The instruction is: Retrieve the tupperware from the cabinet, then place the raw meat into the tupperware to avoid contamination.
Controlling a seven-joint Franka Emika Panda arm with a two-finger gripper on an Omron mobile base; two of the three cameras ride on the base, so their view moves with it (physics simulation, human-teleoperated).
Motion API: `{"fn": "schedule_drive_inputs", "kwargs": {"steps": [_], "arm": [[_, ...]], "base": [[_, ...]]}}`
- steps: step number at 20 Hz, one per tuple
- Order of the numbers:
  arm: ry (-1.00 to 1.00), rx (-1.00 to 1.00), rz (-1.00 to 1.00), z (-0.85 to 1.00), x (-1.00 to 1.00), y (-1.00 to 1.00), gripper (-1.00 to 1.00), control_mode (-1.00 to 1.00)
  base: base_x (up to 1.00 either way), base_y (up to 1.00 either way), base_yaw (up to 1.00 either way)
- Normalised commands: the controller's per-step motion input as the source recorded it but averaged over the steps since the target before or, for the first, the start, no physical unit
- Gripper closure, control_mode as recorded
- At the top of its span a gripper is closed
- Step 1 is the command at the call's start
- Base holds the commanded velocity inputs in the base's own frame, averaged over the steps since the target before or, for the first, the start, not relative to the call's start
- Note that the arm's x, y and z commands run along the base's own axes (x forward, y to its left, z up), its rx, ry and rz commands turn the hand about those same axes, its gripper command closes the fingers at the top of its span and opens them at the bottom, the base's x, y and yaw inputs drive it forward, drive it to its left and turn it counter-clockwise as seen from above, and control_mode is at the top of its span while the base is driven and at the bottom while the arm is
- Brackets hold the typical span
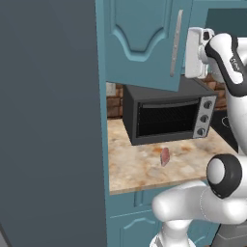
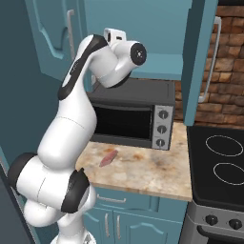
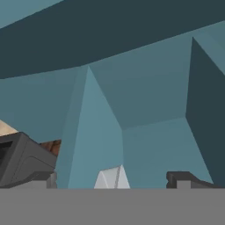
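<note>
The cabinet stands with both teal doors swung open above the microwave. My arm reaches up into it, the white hand level with the shelf. In the hand view my gripper is open, its dark fingertips set wide apart. A small white-translucent tupperware sits on the teal shelf, low between the tips and touching neither. The raw meat, a pinkish-red lump, lies on the counter in front of the microwave, also seen as the raw meat.
A dark grey microwave stands on the speckled counter under the cabinet. The open left door hangs beside my hand, the right door near the brick wall. A black stove lies right. A tall dark grey unit walls the left.
</note>
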Motion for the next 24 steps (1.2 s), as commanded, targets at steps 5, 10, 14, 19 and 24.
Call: {"fn": "schedule_drive_inputs", "kwargs": {"steps": [5,10,14,19,24], "arm": [[0.00,0.00,0.02,0.00,0.02,0.04,-1.00,-1.00],[0.00,0.00,0.02,0.00,0.02,0.07,-1.00,-1.00],[0.00,0.00,0.03,0.00,0.00,0.10,-1.00,-1.00],[0.00,0.00,0.03,0.00,0.00,0.11,-1.00,-1.00],[0.00,0.00,0.03,0.00,-0.01,0.09,-1.00,-1.00]], "base": [[0.00,0.00,0.00],[0.00,0.00,0.00],[0.00,0.00,0.00],[0.00,0.00,0.00],[0.00,0.00,0.00]]}}
